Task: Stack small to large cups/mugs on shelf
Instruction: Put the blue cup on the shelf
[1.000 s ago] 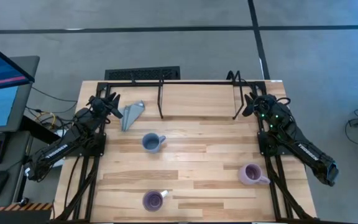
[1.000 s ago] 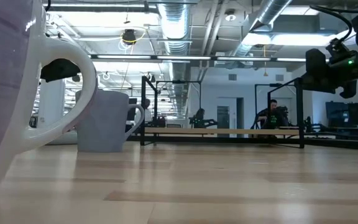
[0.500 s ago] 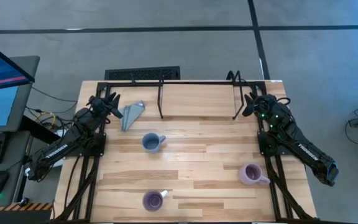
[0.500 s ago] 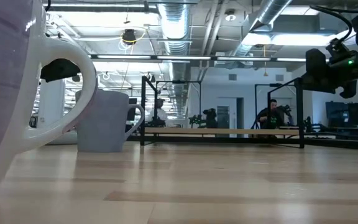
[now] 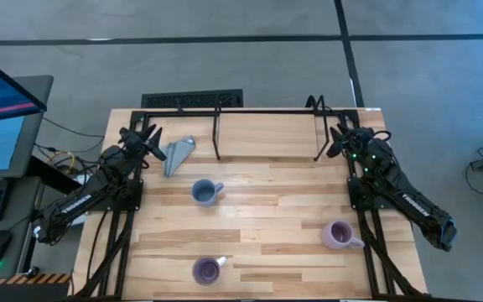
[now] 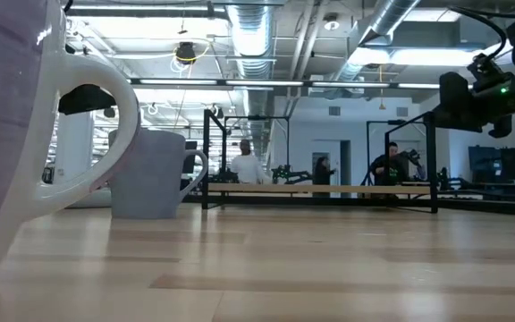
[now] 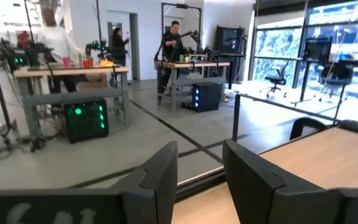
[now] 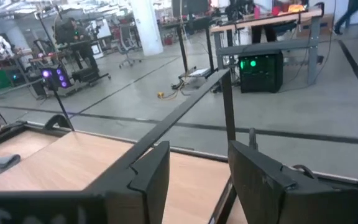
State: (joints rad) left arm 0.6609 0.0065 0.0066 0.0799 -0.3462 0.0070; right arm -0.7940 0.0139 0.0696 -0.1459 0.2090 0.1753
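Nothing on our table has shifted since the earlier frames; only people in the room behind have moved. Our left gripper (image 5: 153, 140) hovers at the far left, fingers (image 7: 160, 180) parted by a narrow gap and holding nothing, the grey wedge (image 5: 178, 154) just beside it. The blue-grey mug (image 5: 204, 192) sits nearer than that gripper and to its right, the purple mug (image 5: 207, 270) at the near edge. The shelf (image 5: 267, 126) spans between both grippers. Our right gripper (image 5: 334, 138) hangs by the shelf's right leg, fingers (image 8: 151, 174) likewise slightly apart and empty, the lilac mug (image 5: 339, 235) well nearer than it.
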